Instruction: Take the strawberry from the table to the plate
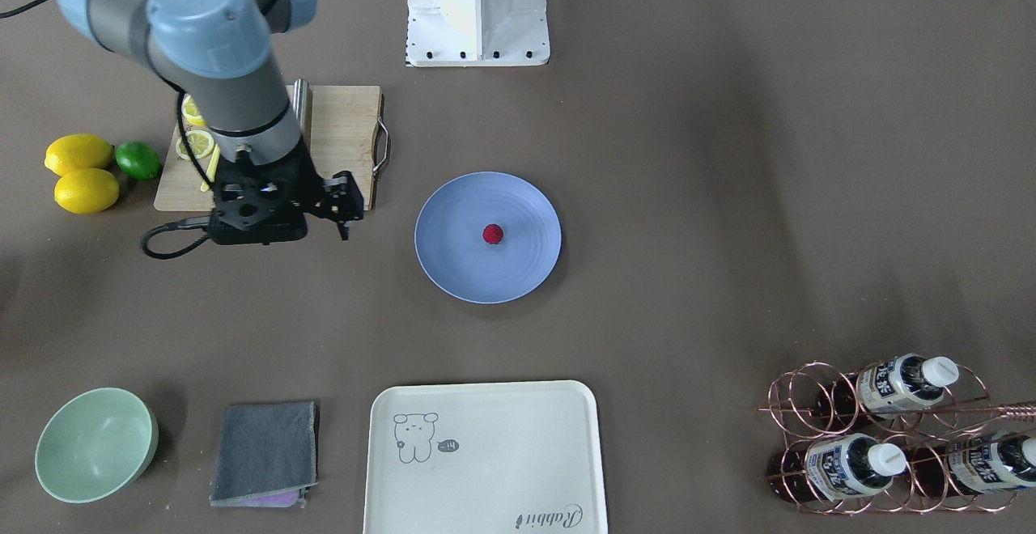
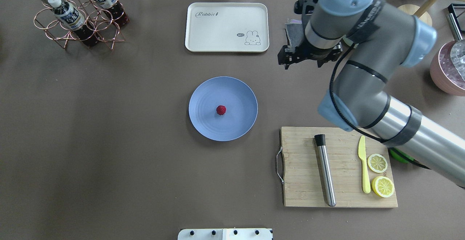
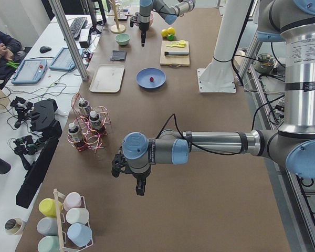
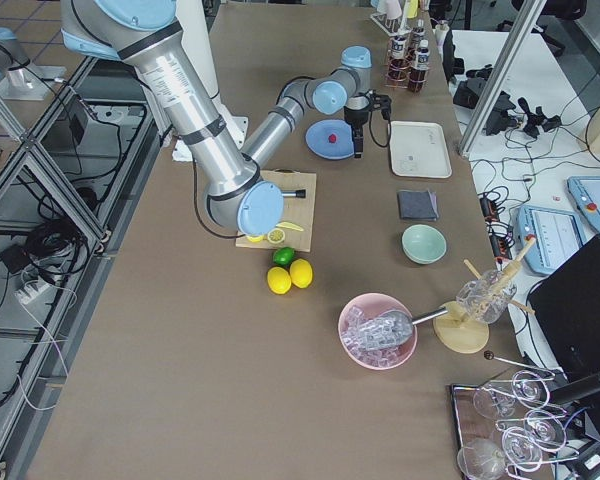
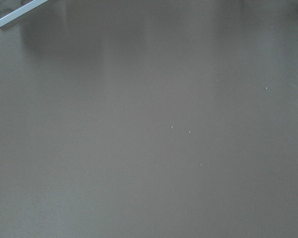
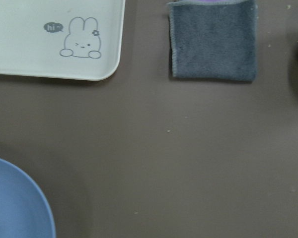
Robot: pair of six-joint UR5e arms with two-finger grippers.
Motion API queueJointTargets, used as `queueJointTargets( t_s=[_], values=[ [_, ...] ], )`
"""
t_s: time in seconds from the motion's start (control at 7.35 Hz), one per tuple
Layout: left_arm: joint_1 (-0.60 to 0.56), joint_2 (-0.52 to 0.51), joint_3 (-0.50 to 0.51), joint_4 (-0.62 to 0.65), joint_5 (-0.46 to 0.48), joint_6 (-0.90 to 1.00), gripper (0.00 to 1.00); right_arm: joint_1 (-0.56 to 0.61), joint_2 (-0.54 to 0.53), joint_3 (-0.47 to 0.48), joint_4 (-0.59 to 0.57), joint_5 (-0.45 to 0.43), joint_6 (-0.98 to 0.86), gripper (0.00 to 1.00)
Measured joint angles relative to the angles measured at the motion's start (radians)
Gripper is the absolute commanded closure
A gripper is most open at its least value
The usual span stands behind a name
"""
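Nearest the front-facing camera you have the right arm (image 1: 210,40), its blue-capped elbow covering part of the cutting board (image 1: 348,129). At its end the right gripper (image 1: 344,225) hangs above the table (image 1: 728,194) with its fingers pointing down. It appears to hold nothing, and its fingers stand wide open.

Under that wrist camera you see mostly bare table. A corner of the cream tray (image 6: 49,34) and the folded grey cloth (image 6: 213,39) edge it at the top, and the rim of the plate (image 6: 20,198) at lower left. The plate lies near the middle of the table. The strawberry (image 1: 493,234) rests on it close to its centre, apart from the gripper.

Further out, the cutting board carries a steel rod (image 2: 325,171), a yellow knife (image 2: 364,167) and two lemon halves (image 2: 382,186). Two whole lemons (image 1: 78,154) and a lime (image 1: 137,160) lie just beside the board. A mint-green bowl (image 1: 95,445) sits near the cloth, and a copper wire rack (image 1: 809,404) of bottles stands at the table's other end.

Your left gripper (image 3: 139,188) hangs over bare table well apart from the plate. Only the side camera shows it, so you cannot tell whether its fingers are apart or together.
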Motion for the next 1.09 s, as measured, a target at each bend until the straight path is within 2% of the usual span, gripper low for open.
queueJointTargets(
  t_s=[0.41,0.68,1.09],
  values=[
    [0.0,-0.001,-0.002,-0.001,0.0,0.001,0.02,0.258,-0.23,0.058,-0.016,0.089,-0.448,0.0],
    [0.0,-0.002,-0.002,-0.002,0.0,0.001,0.02,0.416,-0.376,0.057,-0.015,0.107,-0.734,0.0],
    [0.0,-0.003,0.0,-0.002,0.0,0.001,0.02,0.59,-0.562,0.044,-0.011,0.125,-0.943,0.0]
  ],
)
